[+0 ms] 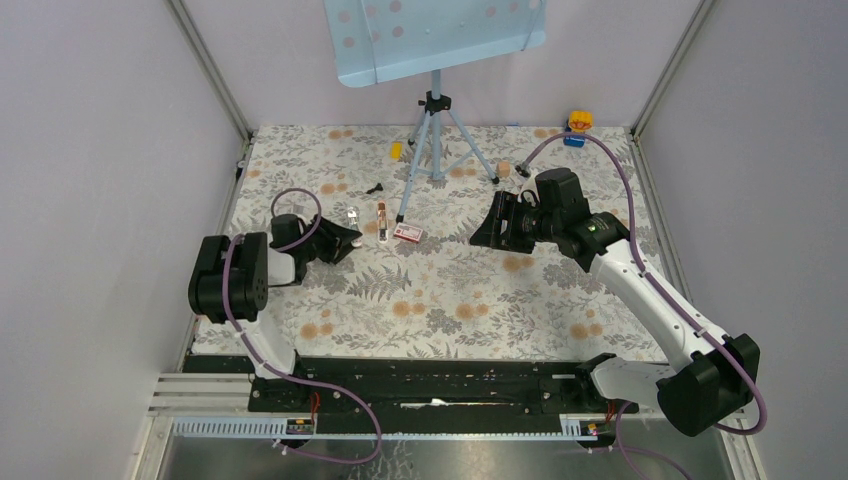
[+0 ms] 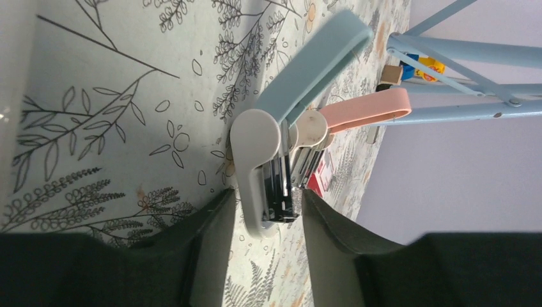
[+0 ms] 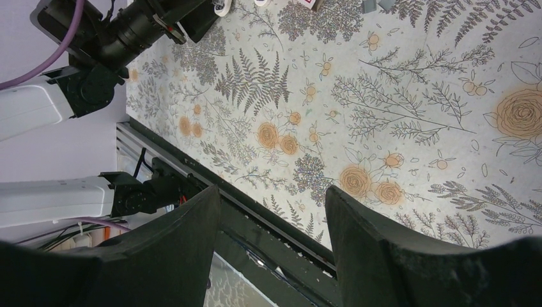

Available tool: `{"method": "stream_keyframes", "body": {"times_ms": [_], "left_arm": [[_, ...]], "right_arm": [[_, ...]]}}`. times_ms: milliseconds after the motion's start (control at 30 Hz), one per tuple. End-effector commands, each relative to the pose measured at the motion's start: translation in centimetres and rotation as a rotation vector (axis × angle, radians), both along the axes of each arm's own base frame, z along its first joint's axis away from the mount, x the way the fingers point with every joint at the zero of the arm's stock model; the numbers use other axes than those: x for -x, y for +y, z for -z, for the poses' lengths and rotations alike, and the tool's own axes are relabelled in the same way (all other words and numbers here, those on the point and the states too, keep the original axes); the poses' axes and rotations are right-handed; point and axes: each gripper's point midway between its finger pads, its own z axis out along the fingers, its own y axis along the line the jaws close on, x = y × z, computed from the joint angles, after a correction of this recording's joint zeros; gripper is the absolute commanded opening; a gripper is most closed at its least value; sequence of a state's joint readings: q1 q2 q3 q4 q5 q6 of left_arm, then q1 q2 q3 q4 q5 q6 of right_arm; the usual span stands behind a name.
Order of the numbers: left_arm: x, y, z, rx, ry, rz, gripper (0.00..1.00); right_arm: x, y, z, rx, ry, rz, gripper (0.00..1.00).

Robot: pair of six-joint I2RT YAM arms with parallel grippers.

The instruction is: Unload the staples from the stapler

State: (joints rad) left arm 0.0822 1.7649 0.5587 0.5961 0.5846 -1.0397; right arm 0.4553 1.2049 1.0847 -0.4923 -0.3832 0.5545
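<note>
Around the stapler [image 2: 255, 137] at its front end, the left gripper [image 2: 267, 199] sits narrow; the right gripper [image 3: 271, 192] gapes empty.

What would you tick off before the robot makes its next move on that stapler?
1. Stapler opened: ok, its blue lid is swung up.
2. Left end effector around the stapler: ok, fingers flank its base.
3. Grip firm: cannot tell.
4. Right end effector free to work: ok, open and empty.
5. Staples left inside: cannot tell.
6. Clear path from right end effector to stapler: cannot tell; a small box lies between them.
</note>
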Motion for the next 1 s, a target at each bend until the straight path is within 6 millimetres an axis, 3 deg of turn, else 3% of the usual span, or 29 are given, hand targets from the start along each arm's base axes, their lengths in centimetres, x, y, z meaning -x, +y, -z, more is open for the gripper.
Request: {"method": "stream_keyframes", "body": {"times_ms": [0,400,633,733,967], "left_arm": [[0.7,2.3,2.0,-0.139,0.077,-0.057,0.55],[1.4,4.1,0.8,-0.291,0.104,-0.064,0.66],[1.3,2.9,0.3,-0.436,0.094,0.013,0.66],[0.9,1.4,0.1,-0.539,0.085,0.06,0.66],[0.2,2.1,0.3,-0.782,0.135,0.078,0.66]], "right_arm": [[-0.2,0.1,-0.7,-0.012,-0.013,-0.007,0.68],[-0.2,0.0,-0.5,-0.01,-0.018,-0.008,0.68],[-0.3,0.0,-0.5,-0.007,-0.019,-0.006,0.68],[-0.3,0.0,-0.5,-0.008,-0.018,-0.008,0.68],[-0.2,-0.3,-0.4,0.0,-0.019,0.0,0.68]]}}
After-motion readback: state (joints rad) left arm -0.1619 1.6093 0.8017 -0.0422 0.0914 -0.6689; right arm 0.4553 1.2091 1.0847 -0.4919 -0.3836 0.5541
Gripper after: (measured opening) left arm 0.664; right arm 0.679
